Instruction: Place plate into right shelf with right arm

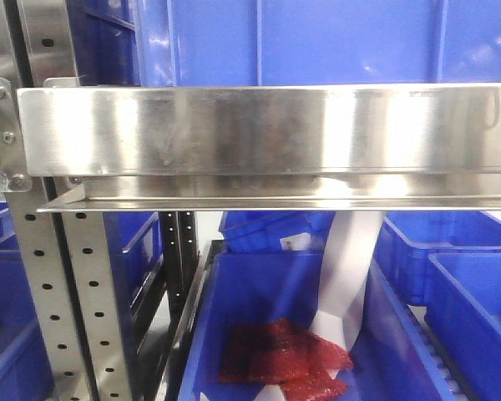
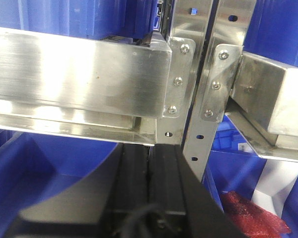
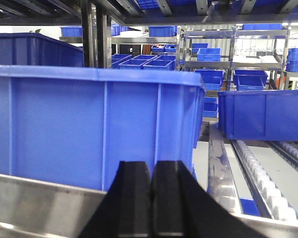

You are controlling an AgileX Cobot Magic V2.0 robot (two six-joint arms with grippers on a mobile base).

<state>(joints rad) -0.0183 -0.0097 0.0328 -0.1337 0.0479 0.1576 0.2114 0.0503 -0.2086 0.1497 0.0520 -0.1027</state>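
Observation:
No plate shows in any view. The right shelf is a shiny steel rack with a broad brushed front rail [image 1: 259, 129] and perforated uprights [image 1: 46, 284]. My right gripper [image 3: 152, 168] is shut with its black fingers pressed together and nothing between them. It sits just above the steel rail [image 3: 39, 198], facing a large blue bin [image 3: 99, 124] on the shelf. My left gripper [image 2: 151, 158] is also shut and empty, pointing at the joint of a rail [image 2: 79, 74] and an upright [image 2: 198, 99].
Blue bins [image 1: 259, 301] fill the level below the rail; one holds a red bag [image 1: 284, 363] and a white strip [image 1: 346, 276]. A roller track [image 3: 260, 173] and another blue bin [image 3: 263, 114] lie right of my right gripper. More racks stand far behind.

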